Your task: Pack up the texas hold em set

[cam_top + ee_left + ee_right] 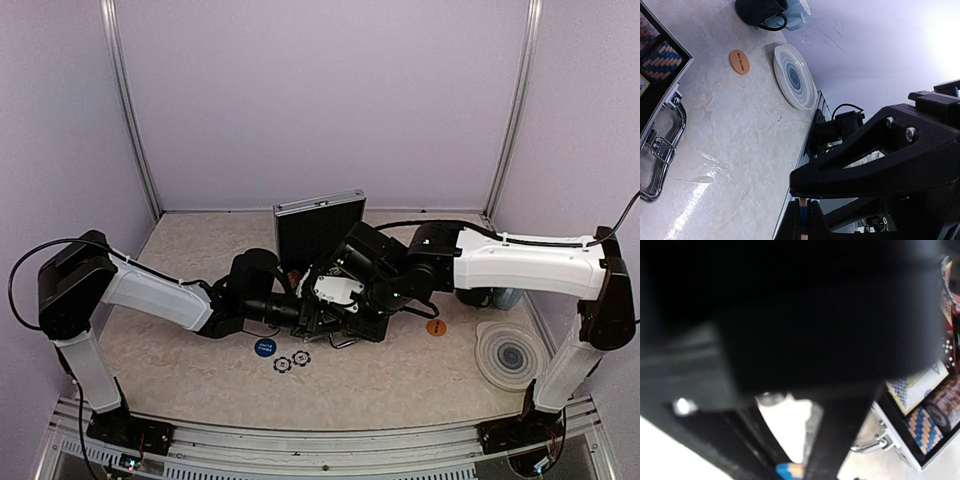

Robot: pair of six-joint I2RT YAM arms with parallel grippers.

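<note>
The left arm [150, 292] and the right arm [520, 262] have white shells, black joints and thin black cables; two silver screws [910, 133] sit in the black wrist mount.

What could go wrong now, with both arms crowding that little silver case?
The left arm and right arm overlap above the open ribbed silver case; they might bump each other or its upright lid. The left gripper pinches a thin blue and tan piece, probably a chip; it might slip. Two black and white chips lie outside the case and could be swept away.
</note>
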